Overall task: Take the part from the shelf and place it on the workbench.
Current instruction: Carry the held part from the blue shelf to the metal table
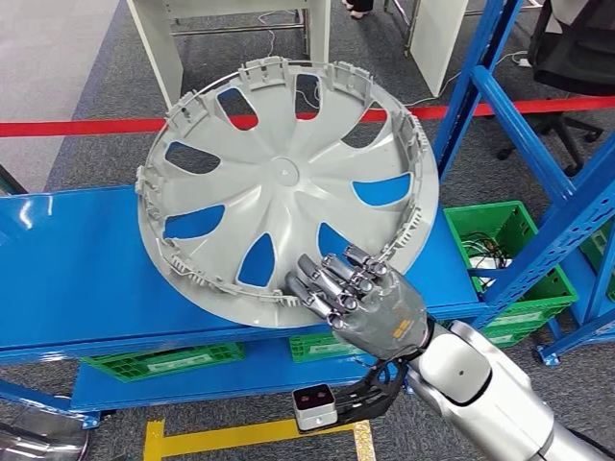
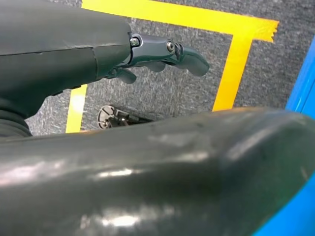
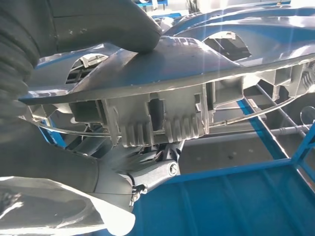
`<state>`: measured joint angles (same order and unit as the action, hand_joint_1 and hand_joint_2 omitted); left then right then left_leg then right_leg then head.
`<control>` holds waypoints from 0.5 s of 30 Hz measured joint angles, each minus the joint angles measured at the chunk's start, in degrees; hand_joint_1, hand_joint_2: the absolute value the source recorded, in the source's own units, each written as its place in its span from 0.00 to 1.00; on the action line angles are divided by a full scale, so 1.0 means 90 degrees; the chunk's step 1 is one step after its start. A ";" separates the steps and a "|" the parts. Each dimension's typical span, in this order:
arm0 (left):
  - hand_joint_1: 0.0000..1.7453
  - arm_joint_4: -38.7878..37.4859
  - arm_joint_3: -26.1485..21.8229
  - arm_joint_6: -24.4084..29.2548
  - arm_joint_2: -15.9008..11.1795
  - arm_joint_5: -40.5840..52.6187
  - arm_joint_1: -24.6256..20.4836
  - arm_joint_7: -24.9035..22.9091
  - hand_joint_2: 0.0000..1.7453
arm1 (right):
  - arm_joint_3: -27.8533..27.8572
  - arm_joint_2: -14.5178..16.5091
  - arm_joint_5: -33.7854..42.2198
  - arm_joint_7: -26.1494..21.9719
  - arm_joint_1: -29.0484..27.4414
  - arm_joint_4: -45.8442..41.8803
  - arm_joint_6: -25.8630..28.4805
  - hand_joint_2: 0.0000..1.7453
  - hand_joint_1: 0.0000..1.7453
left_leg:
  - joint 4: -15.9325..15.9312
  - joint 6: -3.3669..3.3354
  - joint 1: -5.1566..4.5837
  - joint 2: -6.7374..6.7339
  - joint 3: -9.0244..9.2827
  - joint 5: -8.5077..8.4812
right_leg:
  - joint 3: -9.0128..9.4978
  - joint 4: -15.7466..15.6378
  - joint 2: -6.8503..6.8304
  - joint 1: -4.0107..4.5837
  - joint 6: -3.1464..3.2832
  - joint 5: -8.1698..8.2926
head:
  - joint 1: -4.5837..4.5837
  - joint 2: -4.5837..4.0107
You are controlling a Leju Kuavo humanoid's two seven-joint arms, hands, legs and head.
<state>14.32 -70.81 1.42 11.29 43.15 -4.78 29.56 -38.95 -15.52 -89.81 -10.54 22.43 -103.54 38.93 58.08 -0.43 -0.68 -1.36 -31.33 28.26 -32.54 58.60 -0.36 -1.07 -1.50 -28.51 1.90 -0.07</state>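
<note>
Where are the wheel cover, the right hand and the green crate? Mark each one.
wheel cover (image 1: 288, 175): head view, centre hub.
right hand (image 1: 362, 298): head view, knuckles at the cover's rim.
green crate (image 1: 533, 293): head view, front rim.

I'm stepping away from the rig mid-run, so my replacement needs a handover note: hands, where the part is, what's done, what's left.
Right hand: grips the near rim of the round grey plastic wheel cover, thumb on top and fingers beneath in the right wrist view.
Left hand: holds nothing, hanging over grey floor with yellow tape.
Part: tilted, its near edge over the blue metal shelf.
Done: part grasped.
Left: carry it off the shelf and place it on the workbench.
</note>
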 joint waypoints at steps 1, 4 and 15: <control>0.00 0.0000 0.0002 0.0044 -0.0002 -0.0002 0.0000 -0.0023 0.00 | -0.0007 -0.0002 0.0000 0.0034 -0.0018 -0.0007 0.0000 1.00 1.00 | 0.0000 0.0000 0.0000 0.0000 0.0000 0.0000 | 0.0000 0.0000 0.0000 0.0000 0.0000 0.0000 | 0.0000 0.0000; 0.00 0.0000 0.0005 0.0146 -0.0008 0.0001 0.0001 -0.0088 0.00 | -0.0056 -0.0004 0.0000 0.0242 -0.0054 -0.0015 0.0000 1.00 1.00 | 0.0000 0.0000 0.0000 0.0000 0.0000 0.0000 | 0.0000 0.0000 0.0000 0.0000 0.0000 0.0000 | 0.0000 0.0000; 0.00 0.0000 0.0012 0.0179 -0.0018 0.0033 0.0002 -0.0137 0.00 | -0.0112 -0.0012 0.0577 -0.0062 -0.0228 -0.0019 0.0000 1.00 1.00 | 0.0034 -0.0010 -0.0010 0.0003 -0.0025 0.0007 | -0.0008 -0.0002 -0.0003 -0.0009 -0.0012 0.0009 | -0.0001 0.0000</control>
<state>14.32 -70.70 3.03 11.13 43.45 -4.76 28.33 -39.95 -15.62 -84.62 -11.10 20.38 -103.71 38.93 58.39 -0.51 -0.78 -1.33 -31.56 28.32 -32.61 58.58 -0.39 -1.16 -1.61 -28.43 1.90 -0.07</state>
